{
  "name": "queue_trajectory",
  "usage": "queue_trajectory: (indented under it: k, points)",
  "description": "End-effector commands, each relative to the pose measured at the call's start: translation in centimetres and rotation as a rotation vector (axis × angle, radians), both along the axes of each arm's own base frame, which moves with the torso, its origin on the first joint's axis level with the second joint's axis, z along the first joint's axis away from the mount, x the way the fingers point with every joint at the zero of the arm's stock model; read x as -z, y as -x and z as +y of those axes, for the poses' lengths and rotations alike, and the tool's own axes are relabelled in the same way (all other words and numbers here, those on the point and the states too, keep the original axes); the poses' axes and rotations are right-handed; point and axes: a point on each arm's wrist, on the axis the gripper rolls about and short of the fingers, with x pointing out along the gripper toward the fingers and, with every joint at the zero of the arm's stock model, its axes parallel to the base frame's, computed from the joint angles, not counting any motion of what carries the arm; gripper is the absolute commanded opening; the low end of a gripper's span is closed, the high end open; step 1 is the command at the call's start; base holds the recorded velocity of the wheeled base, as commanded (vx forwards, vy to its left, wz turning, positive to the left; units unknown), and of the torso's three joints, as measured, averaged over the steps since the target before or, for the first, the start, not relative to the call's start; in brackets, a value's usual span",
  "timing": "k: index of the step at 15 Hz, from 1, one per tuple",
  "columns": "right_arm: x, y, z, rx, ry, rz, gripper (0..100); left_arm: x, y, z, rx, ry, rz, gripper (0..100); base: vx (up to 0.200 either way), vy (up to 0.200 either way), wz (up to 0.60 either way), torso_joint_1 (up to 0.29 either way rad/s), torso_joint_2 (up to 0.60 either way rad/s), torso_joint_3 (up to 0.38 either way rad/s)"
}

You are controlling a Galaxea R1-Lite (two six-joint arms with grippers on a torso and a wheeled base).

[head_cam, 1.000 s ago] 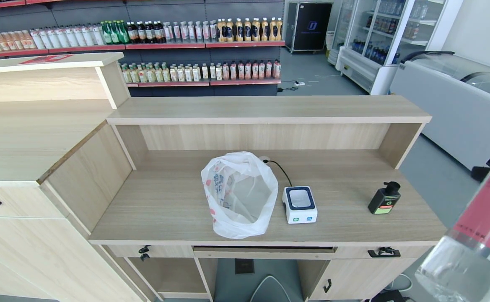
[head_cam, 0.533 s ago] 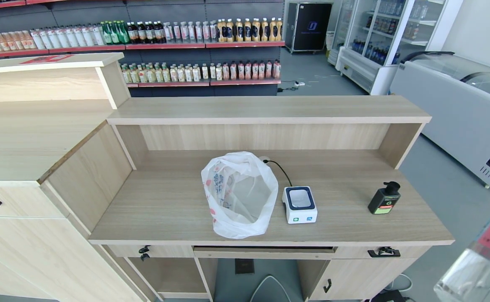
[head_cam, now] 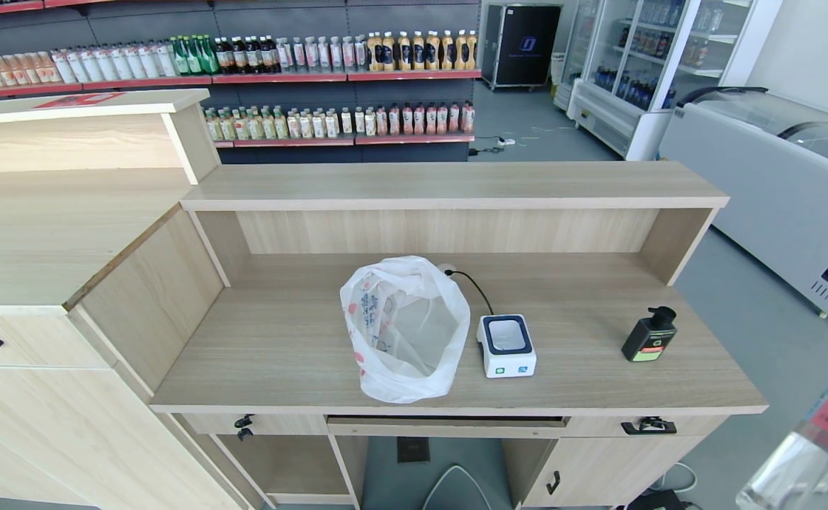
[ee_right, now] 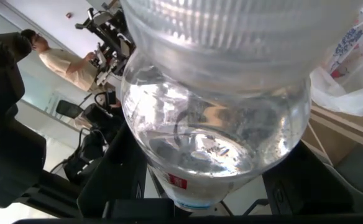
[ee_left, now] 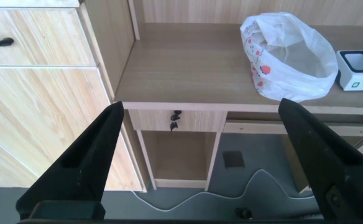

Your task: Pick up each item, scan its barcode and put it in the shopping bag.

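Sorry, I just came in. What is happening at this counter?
The robot's right gripper holds a clear water bottle off the right end of the counter. Its left gripper hangs open and empty before its left side. On the counter stand an open shopping bag, the scanner beside it, and a dark pump bottle.

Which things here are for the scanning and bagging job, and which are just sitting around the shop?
For the job:
shopping bag
scanner
black pump bottle, standing on the counter
clear bottle, held up at the robot's right

Just sitting around:
drink shelves
chest freezer
glass-door fridge
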Motion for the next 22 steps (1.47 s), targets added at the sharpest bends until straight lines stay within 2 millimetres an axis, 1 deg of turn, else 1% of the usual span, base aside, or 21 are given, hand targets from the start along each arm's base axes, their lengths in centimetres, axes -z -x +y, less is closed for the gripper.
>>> queue_trajectory:
  k: [1, 11, 14, 16, 19, 20, 21, 22]
  points:
    - [0.1, 0.0, 0.0, 0.0, 0.001, 0.004, 0, 0.0, 0.0, 0.0, -0.001, 0.0, -0.001, 100, 0.0, 0.0, 0.0, 0.0, 0.0, 0.0]
    - [0.3, -0.4, 0.1, 0.001, 0.004, 0.019, 0, 0.0, 0.0, 0.0, -0.001, 0.0, -0.001, 100, 0.0, 0.0, 0.0, 0.0, 0.0, 0.0]
    - [0.5, -0.7, 0.1, 0.003, 0.007, 0.027, 0, 0.0, 0.0, 0.0, -0.001, 0.0, -0.001, 100, 0.0, 0.0, 0.0, 0.0, 0.0, 0.0]
    - [0.7, -1.3, 0.2, 0.021, 0.015, 0.035, 0, 0.0, 0.0, 0.0, -0.001, 0.0, -0.001, 100, 0.0, 0.0, 0.0, 0.0, 0.0, 0.0]
    - [1.7, -5.0, 0.2, 0.244, 0.094, 0.014, 0, 0.0, 0.0, 0.0, -0.001, 0.0, -0.001, 100, 0.0, 0.0, 0.0, 0.0, 0.0, 0.0]
    - [2.1, -7.0, 0.0, 0.342, 0.099, 0.005, 0, 0.0, 0.0, 0.0, -0.001, 0.0, -0.001, 100, 0.0, 0.0, 0.0, 0.0, 0.0, 0.0]
    - [2.5, -8.3, -0.1, 0.406, 0.108, -0.009, 0, 0.0, 0.0, 0.0, -0.001, 0.0, -0.001, 100, 0.0, 0.0, 0.0, 0.0, 0.0, 0.0]
    - [3.6, -10.8, -0.6, 0.527, 0.155, -0.049, 0, 0.0, 0.0, 0.0, -0.001, 0.0, -0.001, 100, 0.0, 0.0, 0.0, 0.0, 0.0, 0.0]
